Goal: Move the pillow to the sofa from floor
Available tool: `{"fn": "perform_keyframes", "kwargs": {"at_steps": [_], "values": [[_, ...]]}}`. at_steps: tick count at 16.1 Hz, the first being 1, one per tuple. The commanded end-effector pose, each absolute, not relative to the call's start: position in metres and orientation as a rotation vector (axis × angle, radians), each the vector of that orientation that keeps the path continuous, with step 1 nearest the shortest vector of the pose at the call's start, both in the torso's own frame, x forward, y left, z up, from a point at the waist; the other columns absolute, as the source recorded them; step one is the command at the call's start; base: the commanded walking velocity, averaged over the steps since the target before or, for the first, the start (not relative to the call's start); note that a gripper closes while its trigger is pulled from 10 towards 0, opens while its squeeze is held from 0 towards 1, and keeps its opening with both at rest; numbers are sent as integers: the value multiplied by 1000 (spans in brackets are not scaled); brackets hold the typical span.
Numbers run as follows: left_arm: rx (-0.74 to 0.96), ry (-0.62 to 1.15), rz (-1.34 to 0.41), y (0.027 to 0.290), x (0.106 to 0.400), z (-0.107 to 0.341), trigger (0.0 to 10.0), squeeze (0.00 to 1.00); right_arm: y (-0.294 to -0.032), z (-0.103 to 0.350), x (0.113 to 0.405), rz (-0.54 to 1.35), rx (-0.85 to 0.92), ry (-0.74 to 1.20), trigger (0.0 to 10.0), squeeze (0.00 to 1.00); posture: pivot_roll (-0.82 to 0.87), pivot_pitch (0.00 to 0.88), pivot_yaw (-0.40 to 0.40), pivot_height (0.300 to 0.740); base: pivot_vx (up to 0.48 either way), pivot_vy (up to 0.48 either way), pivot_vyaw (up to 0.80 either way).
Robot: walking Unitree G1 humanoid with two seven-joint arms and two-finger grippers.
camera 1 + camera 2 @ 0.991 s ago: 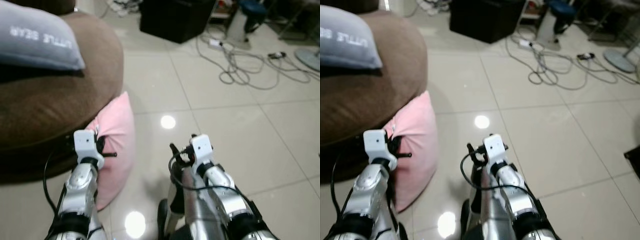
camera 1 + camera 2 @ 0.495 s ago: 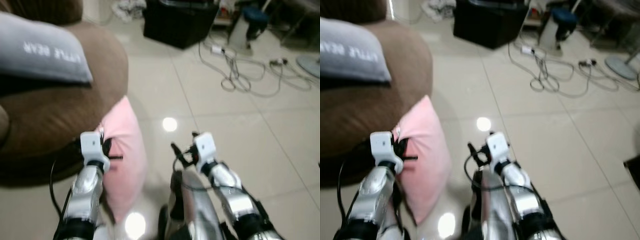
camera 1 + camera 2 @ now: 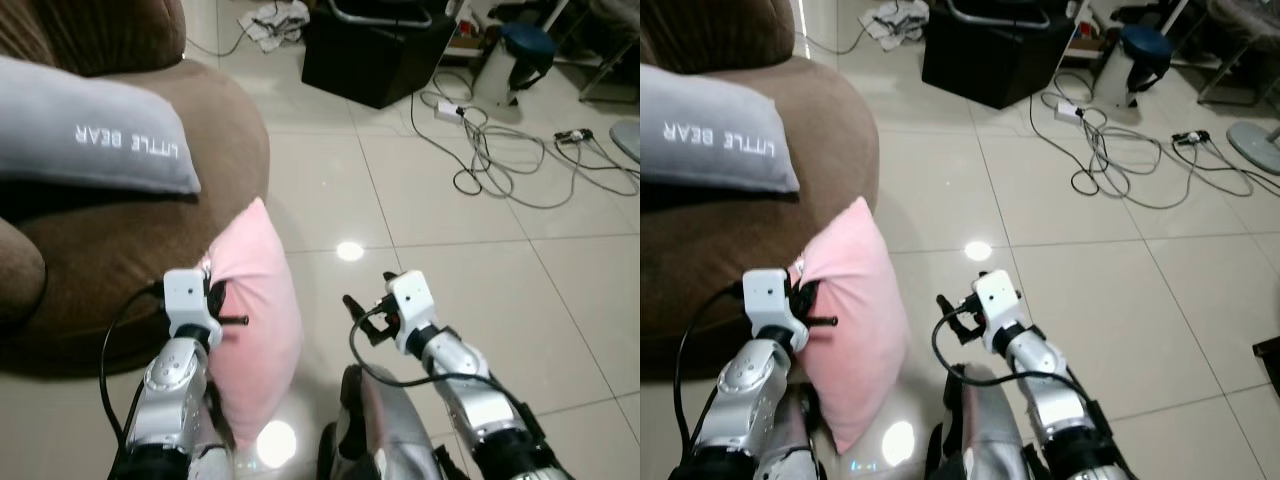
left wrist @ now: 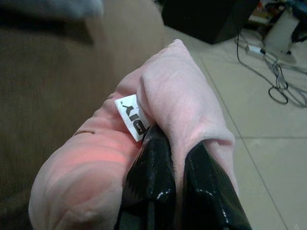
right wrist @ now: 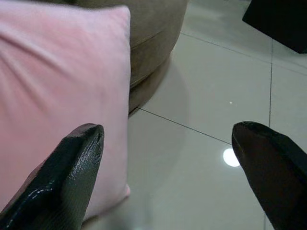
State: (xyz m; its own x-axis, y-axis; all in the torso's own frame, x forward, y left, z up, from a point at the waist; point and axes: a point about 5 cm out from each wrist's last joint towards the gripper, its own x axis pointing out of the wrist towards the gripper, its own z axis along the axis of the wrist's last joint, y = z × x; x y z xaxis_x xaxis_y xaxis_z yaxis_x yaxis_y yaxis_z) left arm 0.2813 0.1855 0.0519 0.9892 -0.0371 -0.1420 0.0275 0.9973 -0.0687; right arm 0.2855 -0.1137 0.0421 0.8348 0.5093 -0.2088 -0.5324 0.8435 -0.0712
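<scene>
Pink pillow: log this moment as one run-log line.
left claw: shut on pink pillow, pinching its edge beside brown sofa | right claw: open, holding nothing | grey pillow: on sofa

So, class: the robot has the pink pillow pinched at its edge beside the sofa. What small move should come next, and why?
Probably lift and swing it toward the seat. The left gripper is shut on the pink pillow, which hangs beside the brown sofa, below seat level. The right gripper is open and holds nothing.

Left claw (image 4: 178, 158) pinches pink pillow (image 4: 177, 100) beside brown sofa (image 4: 57, 91).
</scene>
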Motion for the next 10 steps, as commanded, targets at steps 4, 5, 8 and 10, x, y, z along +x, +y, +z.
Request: {"fn": "perform_keyframes", "kwargs": {"at_steps": [4,5,8,10], "values": [[-75,102,-51,175,280,59,0,0,-134,51,297,632,-284,239,10000,169,119,137,-186,711,0,0,0],[-83,105,-62,174,280,59,0,0,-136,52,299,631,-294,243,10000,169,123,132,-189,716,0,0,0],[-72,85,-83,167,279,63,0,0,-139,60,307,672,-359,270,10000,224,129,130,-193,740,0,0,0],[-78,89,-81,165,278,62,0,0,-141,61,312,699,-407,315,10000,235,137,127,-193,740,0,0,0]]}}
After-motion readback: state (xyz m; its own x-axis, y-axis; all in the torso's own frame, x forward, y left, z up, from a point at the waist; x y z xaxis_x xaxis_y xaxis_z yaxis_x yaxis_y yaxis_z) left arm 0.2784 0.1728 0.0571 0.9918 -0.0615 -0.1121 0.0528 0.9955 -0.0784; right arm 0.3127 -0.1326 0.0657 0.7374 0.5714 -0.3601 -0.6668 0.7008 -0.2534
